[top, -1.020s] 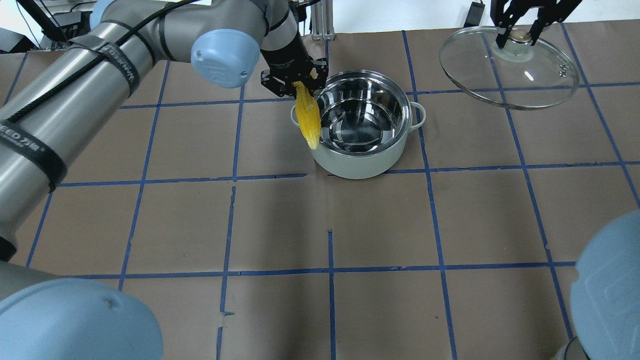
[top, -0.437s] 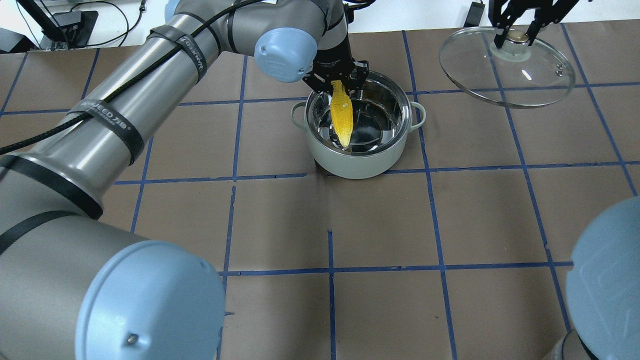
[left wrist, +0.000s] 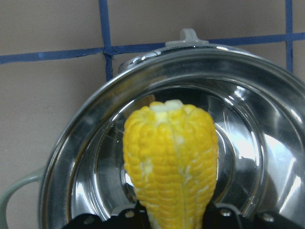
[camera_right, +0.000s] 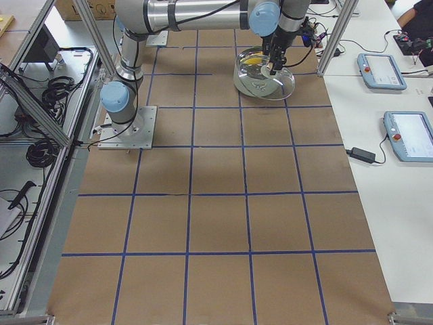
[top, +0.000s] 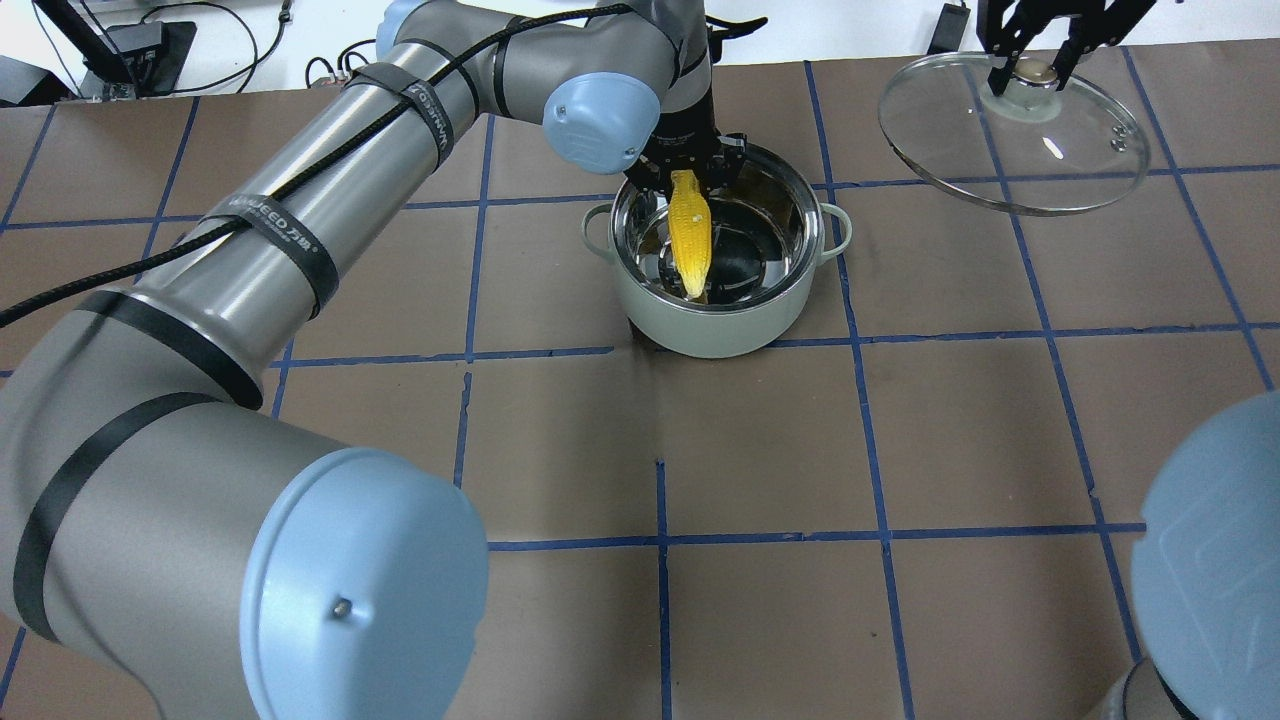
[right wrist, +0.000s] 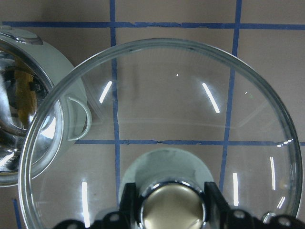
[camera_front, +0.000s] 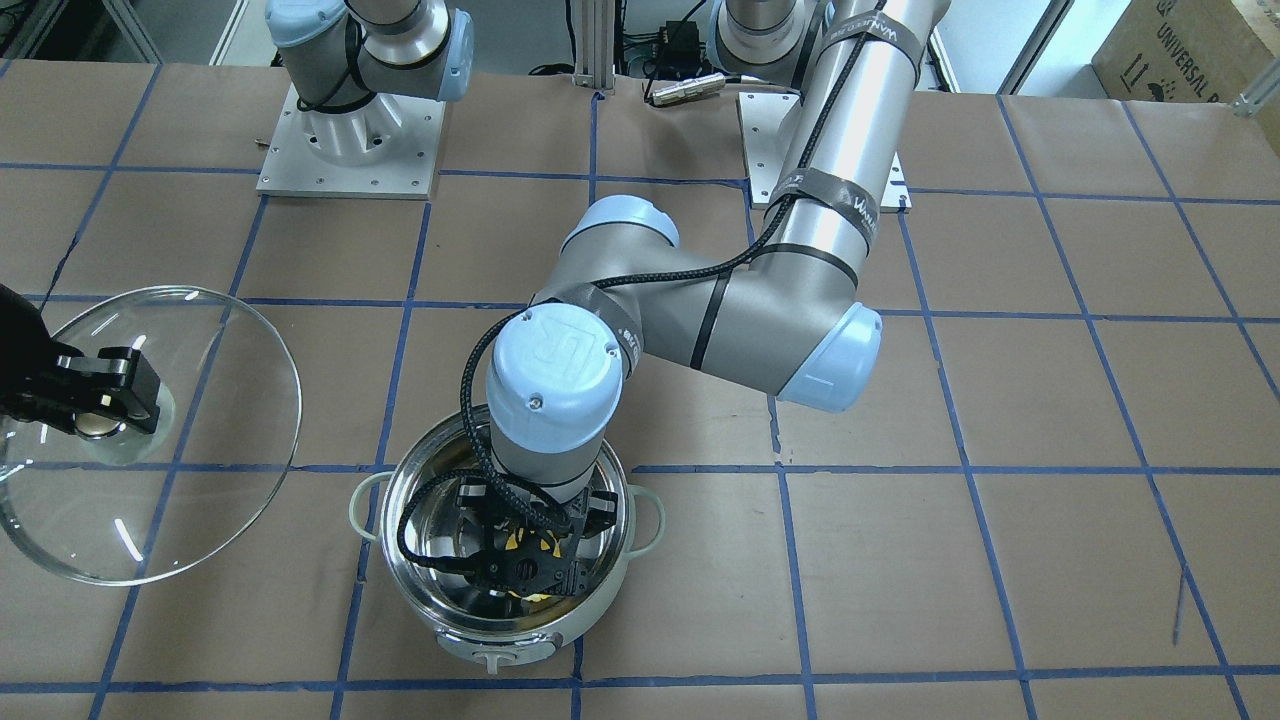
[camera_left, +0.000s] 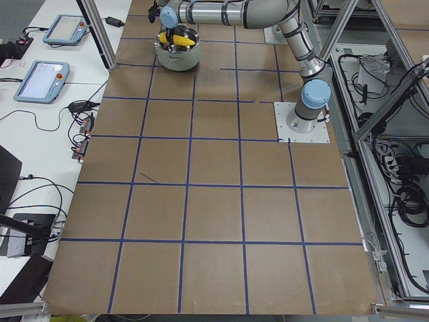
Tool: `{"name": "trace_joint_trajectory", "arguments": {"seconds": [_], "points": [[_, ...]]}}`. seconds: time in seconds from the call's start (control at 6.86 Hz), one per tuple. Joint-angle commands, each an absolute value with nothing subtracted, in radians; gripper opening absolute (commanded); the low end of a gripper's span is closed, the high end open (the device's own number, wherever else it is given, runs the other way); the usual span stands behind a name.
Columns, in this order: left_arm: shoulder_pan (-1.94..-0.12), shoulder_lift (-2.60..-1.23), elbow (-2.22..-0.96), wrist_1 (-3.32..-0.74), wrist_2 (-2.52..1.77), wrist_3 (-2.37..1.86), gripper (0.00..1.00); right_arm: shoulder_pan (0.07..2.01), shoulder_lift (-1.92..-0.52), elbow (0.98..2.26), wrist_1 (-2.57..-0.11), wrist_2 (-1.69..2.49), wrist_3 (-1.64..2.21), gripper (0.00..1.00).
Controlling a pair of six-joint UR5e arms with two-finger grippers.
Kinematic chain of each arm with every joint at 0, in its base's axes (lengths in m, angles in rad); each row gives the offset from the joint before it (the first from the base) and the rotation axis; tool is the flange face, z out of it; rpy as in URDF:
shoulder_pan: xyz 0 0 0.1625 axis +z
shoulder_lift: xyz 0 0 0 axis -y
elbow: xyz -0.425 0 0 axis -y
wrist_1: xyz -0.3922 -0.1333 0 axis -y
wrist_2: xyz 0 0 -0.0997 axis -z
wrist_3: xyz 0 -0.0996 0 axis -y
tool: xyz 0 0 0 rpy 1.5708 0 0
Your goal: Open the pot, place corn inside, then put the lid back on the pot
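The pot (top: 716,322) stands open on the table, its steel inside shining; it also shows in the front view (camera_front: 500,645). My left gripper (top: 688,170) is shut on the thick end of the yellow corn (top: 690,232), which hangs tip-down inside the pot's mouth. The left wrist view shows the corn (left wrist: 169,157) over the pot's inside (left wrist: 248,143). My right gripper (top: 1035,60) is shut on the beige knob of the glass lid (top: 1060,170), held in the air to the pot's right. The lid (right wrist: 157,109) fills the right wrist view; the front view shows it (camera_front: 200,480) at the left.
The table is brown paper with a blue tape grid (top: 660,540). My left arm (top: 300,230) stretches across the left half. Arm bases (camera_front: 350,130) stand at the robot's side. Tablets and cables (camera_left: 40,77) lie on a side bench.
My left gripper has carried the corn from beside the pot's left rim to over its middle, and lowered it into the mouth. The right gripper and lid have hardly moved.
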State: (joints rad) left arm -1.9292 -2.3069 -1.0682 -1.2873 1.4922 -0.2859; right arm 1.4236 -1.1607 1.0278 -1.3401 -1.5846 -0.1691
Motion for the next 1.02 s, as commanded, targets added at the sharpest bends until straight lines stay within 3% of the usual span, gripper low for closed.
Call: {"name": "trace_joint_trajectory", "arguments": {"seconds": [0.0, 0.44, 0.87], "points": [[-1.93, -2.319, -1.069, -1.272, 1.514, -0.288, 0.99, 1.424, -1.16, 1.028, -1.348, -1.583, -0.172, 0.29], [-1.898, -2.22, -1.088, -1.339, 1.52, -0.278, 1.0, 1.44, -1.17, 1.023, -1.474, -1.585, -0.175, 0.29], [-1.713, -2.048, -1.091, -1.631, 1.609, -0.107, 1.0, 1.511, -1.17, 1.038, -1.532, -1.589, -0.164, 0.29]]}}
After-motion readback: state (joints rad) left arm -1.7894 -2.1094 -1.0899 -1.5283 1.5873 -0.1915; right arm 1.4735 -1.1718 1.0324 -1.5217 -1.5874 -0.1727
